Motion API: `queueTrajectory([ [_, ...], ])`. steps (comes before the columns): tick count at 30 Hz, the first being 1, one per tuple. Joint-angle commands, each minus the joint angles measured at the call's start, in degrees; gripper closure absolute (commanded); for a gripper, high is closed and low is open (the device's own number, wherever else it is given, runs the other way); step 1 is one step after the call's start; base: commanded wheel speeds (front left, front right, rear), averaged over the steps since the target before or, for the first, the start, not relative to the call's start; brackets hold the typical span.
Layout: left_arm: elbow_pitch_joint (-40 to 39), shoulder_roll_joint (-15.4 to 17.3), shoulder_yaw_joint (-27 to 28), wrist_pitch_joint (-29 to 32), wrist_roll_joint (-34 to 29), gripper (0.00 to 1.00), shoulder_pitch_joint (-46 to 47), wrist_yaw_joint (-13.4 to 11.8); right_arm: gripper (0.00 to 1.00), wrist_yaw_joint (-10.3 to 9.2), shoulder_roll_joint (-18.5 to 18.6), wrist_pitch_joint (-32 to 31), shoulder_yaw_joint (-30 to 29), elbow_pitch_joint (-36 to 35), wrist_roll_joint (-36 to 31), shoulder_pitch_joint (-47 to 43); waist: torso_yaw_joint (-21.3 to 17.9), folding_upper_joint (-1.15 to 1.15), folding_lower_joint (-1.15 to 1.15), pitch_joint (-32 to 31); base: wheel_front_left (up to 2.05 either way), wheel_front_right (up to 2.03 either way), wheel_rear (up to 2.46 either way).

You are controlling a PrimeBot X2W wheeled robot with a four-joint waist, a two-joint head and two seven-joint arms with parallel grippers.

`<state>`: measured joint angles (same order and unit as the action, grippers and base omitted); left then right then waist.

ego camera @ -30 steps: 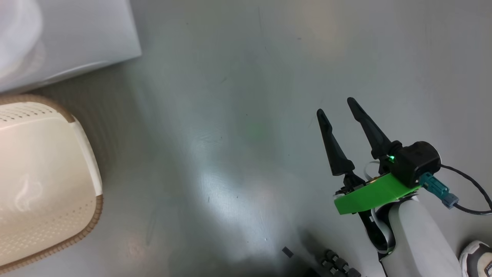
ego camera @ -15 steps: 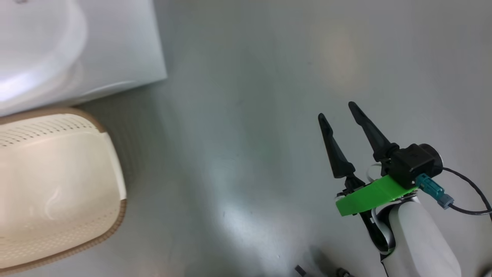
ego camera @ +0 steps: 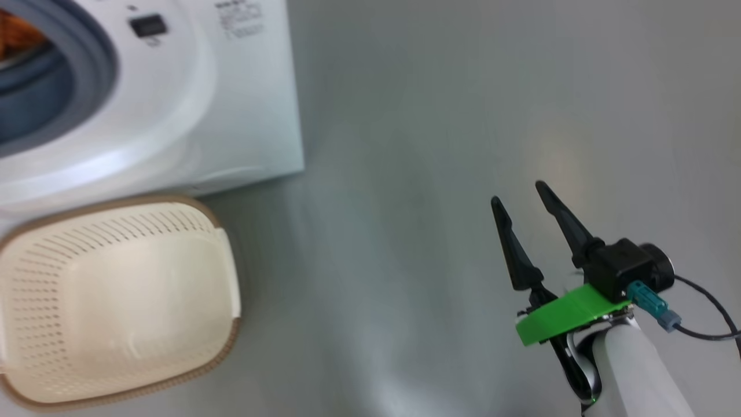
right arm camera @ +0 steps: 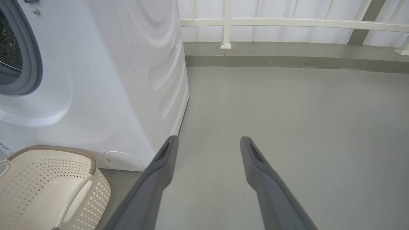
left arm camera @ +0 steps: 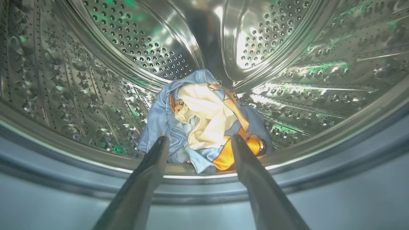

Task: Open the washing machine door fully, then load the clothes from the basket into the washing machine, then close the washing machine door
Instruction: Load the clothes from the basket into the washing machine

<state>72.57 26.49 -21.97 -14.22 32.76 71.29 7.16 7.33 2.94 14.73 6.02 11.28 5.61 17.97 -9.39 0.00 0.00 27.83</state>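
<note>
- Clothes [left arm camera: 204, 121] lie in a loose heap at the bottom front of the drum [left arm camera: 143, 48], inside the washing machine [ego camera: 231, 104]. The basket [ego camera: 69, 272], just in front of it, looks bare.
- Your left end effector [left arm camera: 200, 138] is released, prongs spread at the drum mouth, nothing between them.
- Your right end effector [ego camera: 517, 192] is released too, over the floor [ego camera: 434, 116], well apart from the machine.
- Fabric looks light, soft and floppy, so it drapes and snags. If you regrip, pinch a thick top fold, not a hem.
- The heap sits near the lip, so check nothing trails out.
- The washing machine door should be rigid and hinged: push its rim, not the glass.
</note>
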Motion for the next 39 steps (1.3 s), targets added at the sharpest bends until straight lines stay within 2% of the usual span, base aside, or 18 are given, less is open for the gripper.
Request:
queueTrajectory([
  [1,-1.96,2.56,1.06,-0.68,1.01,0.0,-3.17,0.2,0.0,0.16,-0.04,0.27,0.58,-0.79,-0.29,-2.14,3.3,0.0,0.0,-5.89,0.0,0.0,0.0],
  [5,-5.7,1.87,1.78,-0.74,2.15,0.0,-8.48,0.28,0.0,0.16,0.24,0.27,0.01,-0.22,-0.4,-3.33,4.43,0.0,0.0,-9.11,0.0,0.0,0.0],
  [8,-12.55,1.47,3.23,-0.75,1.73,0.0,-15.63,0.03,0.0,0.16,0.42,0.27,-0.58,0.36,-0.59,-4.78,5.46,0.0,0.0,-12.5,0.0,0.0,0.0],
  [18,-37.96,-1.85,12.98,-0.77,1.75,0.0,-44.18,-5.59,0.0,0.16,0.75,0.27,-1.41,0.88,-0.84,-9.35,7.15,0.0,0.0,-22.2,0.0,0.0,0.0],
  [28,-58.69,-8.45,17.41,-0.77,-0.12,0.0,-67.0,-10.75,0.0,0.16,0.61,0.27,-2.15,-0.66,-0.65,-13.4,7.95,0.0,0.0,-28.74,0.0,0.0,0.0],
  [33,-64.35,-11.61,19.03,-0.77,-1.34,0.0,-72.59,-11.61,0.0,0.16,0.43,0.27,-2.06,-1.45,-0.33,-14.61,8.4,0.0,0.0,-30.24,0.0,0.0,0.0],
  [39,-67.56,-14.72,20.51,-0.77,-4.71,0.0,-76.26,-10.23,0.0,0.16,0.27,0.27,-2.29,-2.14,-0.07,-15.61,8.72,0.0,0.0,-31.54,0.0,0.0,0.0],
])
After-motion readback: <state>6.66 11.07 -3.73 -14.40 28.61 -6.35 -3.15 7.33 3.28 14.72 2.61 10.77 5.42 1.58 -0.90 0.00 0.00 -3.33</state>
